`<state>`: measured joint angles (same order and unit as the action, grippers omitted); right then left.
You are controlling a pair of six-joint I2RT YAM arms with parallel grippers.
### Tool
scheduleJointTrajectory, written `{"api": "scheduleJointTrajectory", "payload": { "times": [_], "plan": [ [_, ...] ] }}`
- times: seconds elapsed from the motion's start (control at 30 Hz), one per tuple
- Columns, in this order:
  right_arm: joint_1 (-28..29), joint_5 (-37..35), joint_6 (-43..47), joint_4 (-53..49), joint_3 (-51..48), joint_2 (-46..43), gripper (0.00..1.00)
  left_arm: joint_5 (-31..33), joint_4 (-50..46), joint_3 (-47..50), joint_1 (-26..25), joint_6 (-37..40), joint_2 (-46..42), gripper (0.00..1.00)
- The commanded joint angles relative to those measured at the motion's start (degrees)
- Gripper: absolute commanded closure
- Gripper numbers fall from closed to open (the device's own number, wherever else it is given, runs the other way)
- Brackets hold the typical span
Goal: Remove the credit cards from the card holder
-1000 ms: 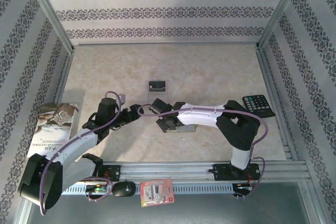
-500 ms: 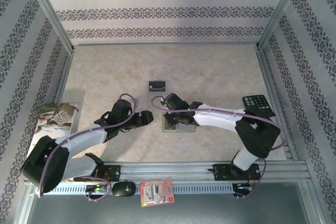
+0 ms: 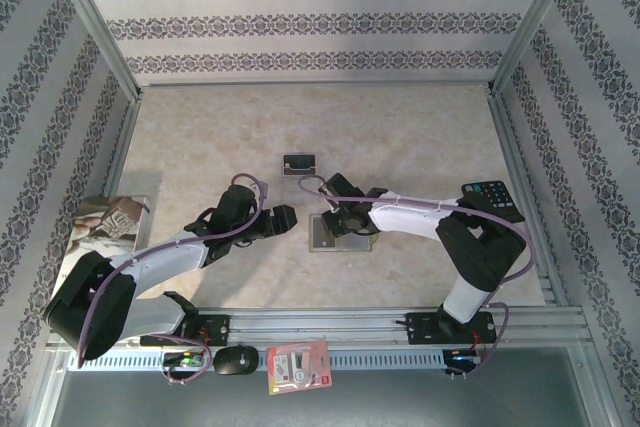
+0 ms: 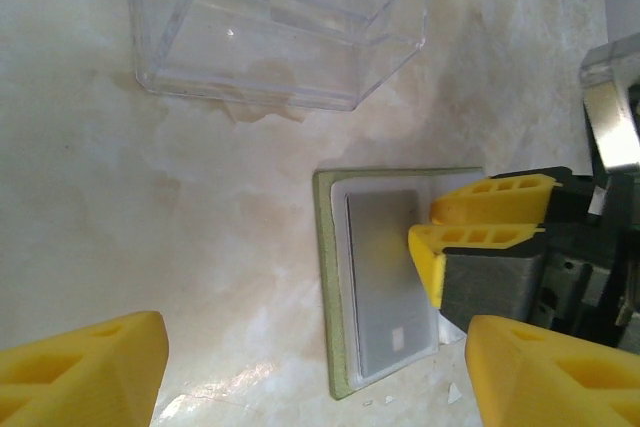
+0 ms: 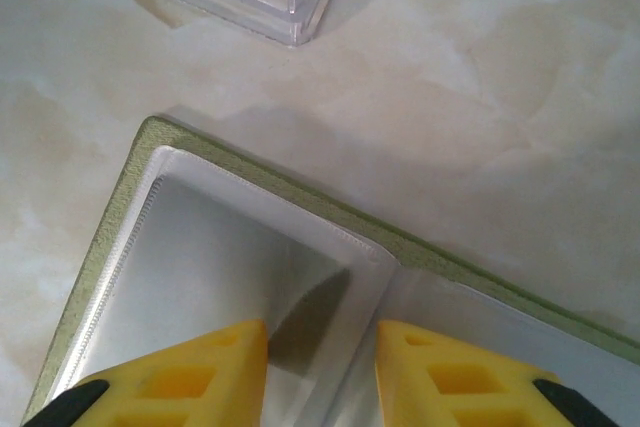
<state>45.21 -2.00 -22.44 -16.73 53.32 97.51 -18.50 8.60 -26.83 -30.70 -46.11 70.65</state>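
Marble table (image 3: pixel 400 137): card holder (image 3: pixel 325 235), clear box (image 4: pixel 280 27), calculator (image 3: pixel 492 200), book (image 3: pixel 100 247).

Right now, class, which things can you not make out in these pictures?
Olive-green folding card holder: right half, left wrist view, behind the right tool.
Its pale grey pocket: whether a card sits inside, right wrist view, surface too plain to tell.
Small blackish rectangular card: markings too small, top view.
Black keyed calculator: near corner, top view, under the right arm.
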Motion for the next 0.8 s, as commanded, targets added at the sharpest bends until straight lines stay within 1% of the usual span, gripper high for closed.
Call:
{"api": "scheduleJointTrajectory", "payload": {
  "times": [0.0, 0.03, 0.07, 0.17, 0.27, 0.4, 0.63, 0.7, 0.77],
  "plan": [
    [0.2, 1.0, -0.5, -1.8, 1.8, 0.9, 0.66, 0.3, 0.2, -0.8, -0.6, 1.2, -0.7, 0.22],
    [0.4, 1.0, -0.3, -1.8, 1.7, 1.0, 0.66, 0.1, 0.3, -0.8, -0.5, 1.2, -0.6, 0.22],
    [0.5, 1.1, -0.2, -1.9, 1.7, 1.1, 0.69, -0.2, 0.4, -0.8, -0.6, 1.1, -0.5, 0.22],
    [0.5, 1.2, -0.2, -1.7, 1.5, 1.4, 0.82, -1.2, 1.1, -1.0, -0.6, 1.3, 0.3, 0.22],
    [0.3, 1.4, -0.2, -0.8, 0.9, 1.0, 0.93, -1.7, 1.4, -1.5, -1.1, 1.5, 1.3, 0.24],
    [-0.2, 2.9, -0.5, 2.2, -0.9, -1.1, 1.00, -2.2, 2.0, -2.3, -1.8, 1.6, 2.6, 0.28],
    [-3.4, 11.0, -3.0, 10.5, -6.1, -4.9, 1.00, -3.5, 6.2, -3.6, -3.8, 0.8, 6.0, 0.39],
    [-4.0, 11.6, -3.5, 11.1, -7.0, -5.6, 1.00, -3.5, 7.4, -4.4, -4.5, 0.8, 6.8, 0.42],
    [-4.1, 11.5, -3.8, 11.1, -7.4, -6.0, 1.00, -3.7, 9.1, -5.1, -5.4, 0.8, 8.3, 0.48]
  ]
}}
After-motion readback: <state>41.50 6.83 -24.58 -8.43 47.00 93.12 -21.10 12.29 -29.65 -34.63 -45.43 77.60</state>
